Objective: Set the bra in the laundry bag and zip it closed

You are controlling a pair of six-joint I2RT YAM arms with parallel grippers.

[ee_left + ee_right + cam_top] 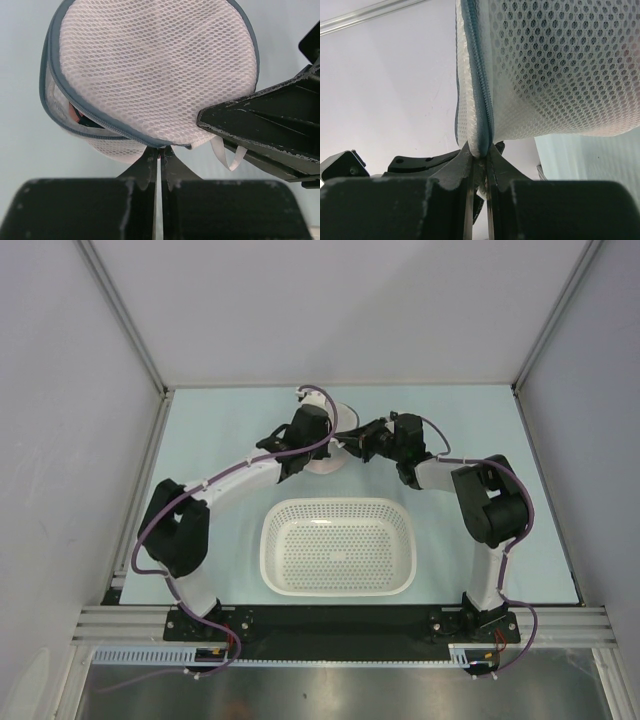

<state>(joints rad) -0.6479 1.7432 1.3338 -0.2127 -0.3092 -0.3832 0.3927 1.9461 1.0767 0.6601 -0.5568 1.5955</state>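
The laundry bag (150, 70) is a round white mesh pouch with a grey-blue zip rim, lifted between both arms at the back of the table (325, 464). My left gripper (160, 151) is shut at the point where the open zip meets, on a small pull at the rim. My right gripper (480, 154) is shut on the rim's edge, and its black fingers (250, 120) show in the left wrist view. The zip gapes along the bag's left side, where something dark and reddish (79, 116), likely the bra, shows inside. In the top view both grippers (318, 445) (350, 440) meet over the bag.
A white perforated plastic basket (338, 545) stands between the arms near the front. A white fabric loop (227, 159) hangs from the bag's rim. Grey walls and rails (160, 390) close the table on three sides.
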